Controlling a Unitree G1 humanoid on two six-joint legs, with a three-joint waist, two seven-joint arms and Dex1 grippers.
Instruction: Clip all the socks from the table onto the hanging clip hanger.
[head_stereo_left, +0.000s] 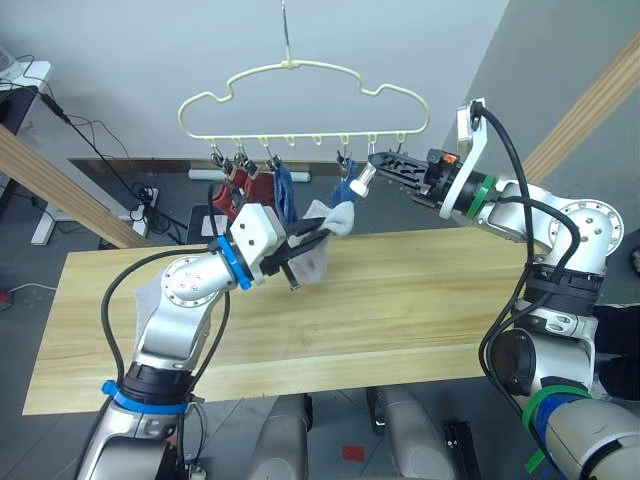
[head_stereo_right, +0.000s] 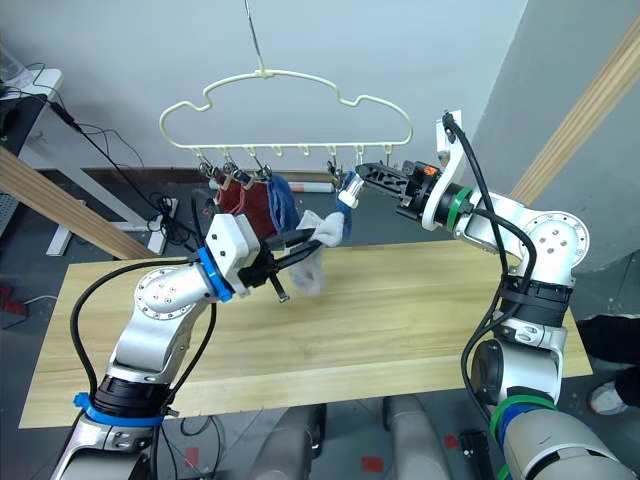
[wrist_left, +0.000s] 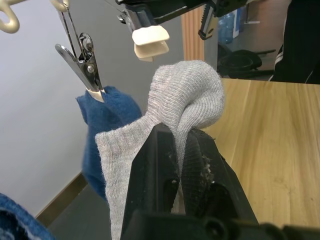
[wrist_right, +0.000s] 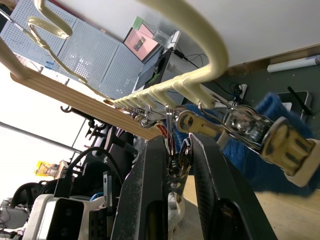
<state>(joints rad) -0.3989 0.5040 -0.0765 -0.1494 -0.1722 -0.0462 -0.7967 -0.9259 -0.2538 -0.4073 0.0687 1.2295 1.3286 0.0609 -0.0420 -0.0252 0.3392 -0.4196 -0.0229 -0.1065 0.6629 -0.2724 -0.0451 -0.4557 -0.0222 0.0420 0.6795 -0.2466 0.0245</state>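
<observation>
Spanning the foreground, pale plank table sits under both arms with a grey sock on it at left; grey wall behind, slanted wooden poles at the sides, cables on floor. Clip hanger hangs above w/ red socks and blue socks clipped on. Left end effector closed on a grey sock, held up just below the clips. Right end effector pinches a metal clip on the bar. Right wrist view adds pegboard panels & a monitor.
</observation>
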